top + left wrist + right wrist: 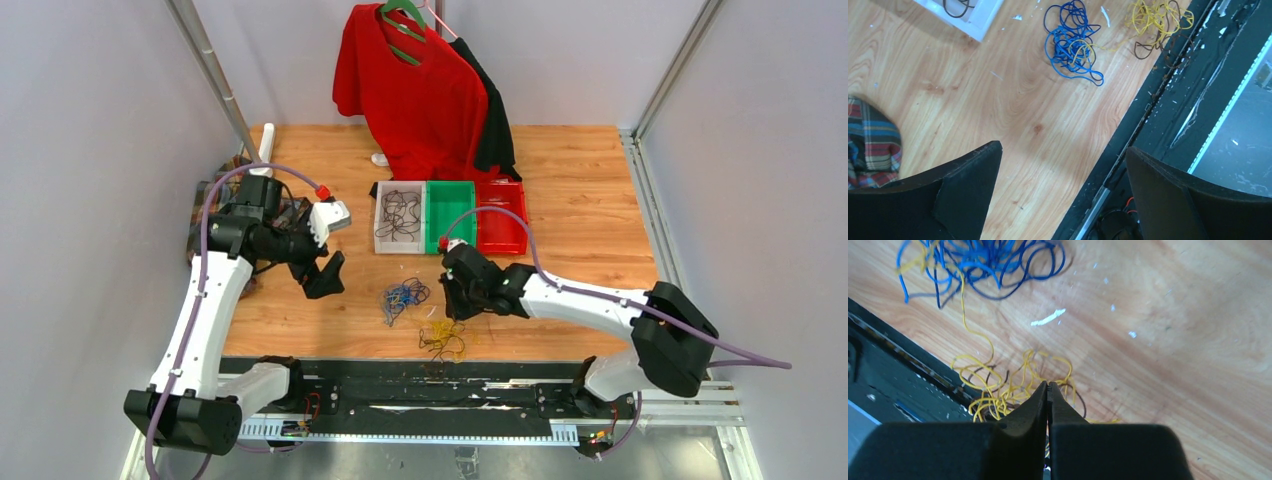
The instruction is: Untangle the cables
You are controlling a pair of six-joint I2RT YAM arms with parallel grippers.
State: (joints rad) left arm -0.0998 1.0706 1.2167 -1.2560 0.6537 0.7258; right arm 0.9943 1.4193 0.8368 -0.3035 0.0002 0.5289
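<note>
The right pincer [1048, 386] is pressed shut, its tips down in the yellow cables [993, 395] — likely to nip one strand free, though none shows between them. The left pincer [1063, 150] hangs wide open, the blue cables [1070, 47] well ahead of it — probably on standby.

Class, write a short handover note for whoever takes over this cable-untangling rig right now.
Left pincer: open, holding nothing.
Right pincer: shut, tips at the thin yellow wire tangle; a pinched strand cannot be confirmed.
Done: some thin black wires lie in the white plastic tray.
To do: thin blue wire bundle and yellow tangle, joined by a yellow strand.
</note>
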